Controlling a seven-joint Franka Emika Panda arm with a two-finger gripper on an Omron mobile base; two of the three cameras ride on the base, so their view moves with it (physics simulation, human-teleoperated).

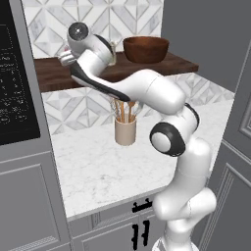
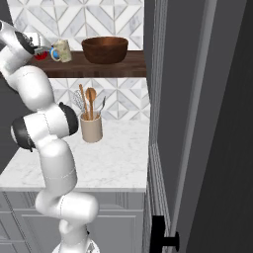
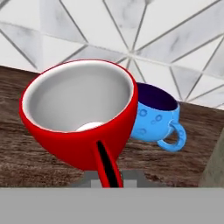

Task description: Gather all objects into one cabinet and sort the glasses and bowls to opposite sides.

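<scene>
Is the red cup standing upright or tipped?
Tipped: in the hand view the red cup leans, its mouth facing the camera, white inside visible.

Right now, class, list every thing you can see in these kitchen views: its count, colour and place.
Glossy red cup: one, red with grey inside, tilted over the shelf, at the gripper.
Small blue handled cup: one, bright blue, on the shelf behind the red one.
Wide wooden bowl: one, dark brown, shelf right.
Utensil crock: one, beige, on the counter.
Wooden shelf: one, dark brown.
Marble counter: one, white.
Gripper: one, shut on the red cup.
</scene>
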